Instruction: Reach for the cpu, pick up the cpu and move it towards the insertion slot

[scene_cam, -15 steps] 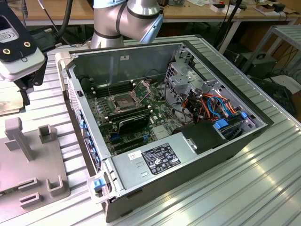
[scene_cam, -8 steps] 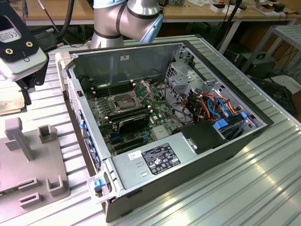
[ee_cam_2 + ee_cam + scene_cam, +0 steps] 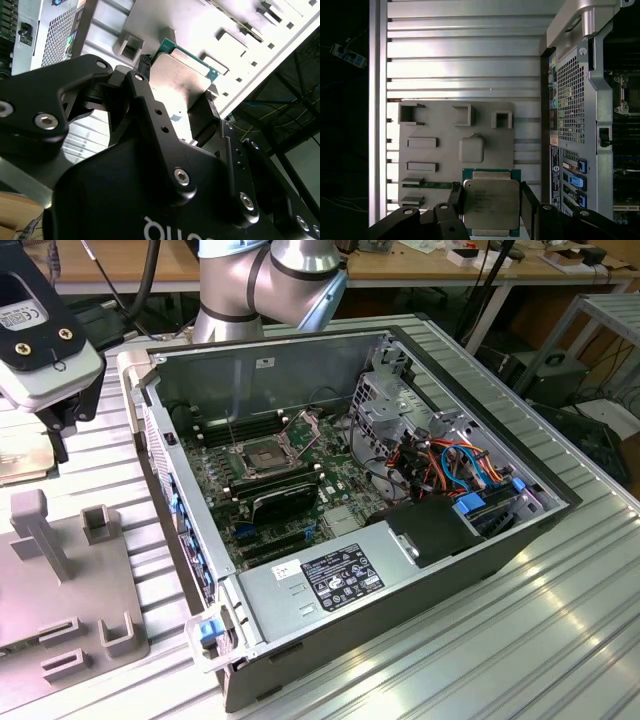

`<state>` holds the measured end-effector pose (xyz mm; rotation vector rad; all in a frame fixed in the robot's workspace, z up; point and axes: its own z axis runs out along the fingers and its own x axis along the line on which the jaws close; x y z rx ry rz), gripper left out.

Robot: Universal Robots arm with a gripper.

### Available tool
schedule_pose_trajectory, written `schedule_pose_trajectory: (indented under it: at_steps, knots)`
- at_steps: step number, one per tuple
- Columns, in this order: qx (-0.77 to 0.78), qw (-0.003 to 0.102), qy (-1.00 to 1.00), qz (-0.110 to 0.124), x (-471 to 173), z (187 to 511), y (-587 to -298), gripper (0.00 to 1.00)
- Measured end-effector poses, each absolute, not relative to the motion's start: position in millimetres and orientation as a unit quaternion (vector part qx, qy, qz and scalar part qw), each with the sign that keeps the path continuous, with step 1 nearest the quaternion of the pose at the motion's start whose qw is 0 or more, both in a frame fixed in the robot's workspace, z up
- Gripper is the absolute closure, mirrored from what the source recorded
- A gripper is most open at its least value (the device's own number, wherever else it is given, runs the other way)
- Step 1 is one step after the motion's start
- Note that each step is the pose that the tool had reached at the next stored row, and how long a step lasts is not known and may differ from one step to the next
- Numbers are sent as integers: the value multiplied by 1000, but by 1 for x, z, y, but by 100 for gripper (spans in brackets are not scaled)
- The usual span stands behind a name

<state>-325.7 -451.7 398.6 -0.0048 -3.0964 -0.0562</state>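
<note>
Pinching the cpu (image 3: 491, 202) between its two black fingers, the gripper (image 3: 490, 210) is holding the chip by opposite edges, one finger (image 3: 456, 197) pressed to one side and the other finger (image 3: 527, 205) to the far side. In both wrist views the silver-beige metal face is showing between the fingers, with a thin green border around it; in the second wrist view the cpu (image 3: 182, 82) is sitting at the tips of the gripper (image 3: 175, 95). The chip is hanging over the grey tray (image 3: 435, 155), a flat plastic block with raised notched holders and narrow slots, which is lying on the ribbed aluminium table (image 3: 465, 55) just beside the open computer case (image 3: 575, 100).

In the exterior view the gripper (image 3: 55, 405) is sitting at the exterior view's left edge, above the grey tray (image 3: 60, 590) and well apart from the insertion slot (image 3: 265, 457). That socket is lying on the green board inside the computer case (image 3: 330, 530), its dark centre exposed and its hinged metal frame (image 3: 300, 425) standing open. The silver arm (image 3: 265, 285) is rising behind the case.
</note>
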Motion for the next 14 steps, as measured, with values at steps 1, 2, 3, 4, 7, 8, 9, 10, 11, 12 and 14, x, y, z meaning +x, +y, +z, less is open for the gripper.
schedule_pose_trajectory:
  at_steps: [1, 2, 3, 4, 7, 8, 9, 10, 11, 12, 14]
  knots:
    - [-2, 22, -1000, -18, -325, 399, -452, 45]
    - [-2, 22, -1000, -18, -325, 399, -452, 45]
    - [-2, 22, -1000, -18, -325, 399, -452, 45]
    - [-2, 22, -1000, -18, -325, 399, -452, 45]
    - [-2, 22, -1000, -18, -324, 398, -452, 45]
    - [-2, 22, -1000, -18, -324, 398, -452, 45]
    - [-2, 22, -1000, -18, -324, 398, -452, 45]
    - [-2, 22, -1000, -18, -324, 399, -452, 45]
    - [-2, 22, -1000, -18, -323, 398, -452, 45]
    - [-2, 22, -1000, -18, -323, 398, -452, 45]
    - [-1, 22, -1000, -18, -322, 398, -452, 45]
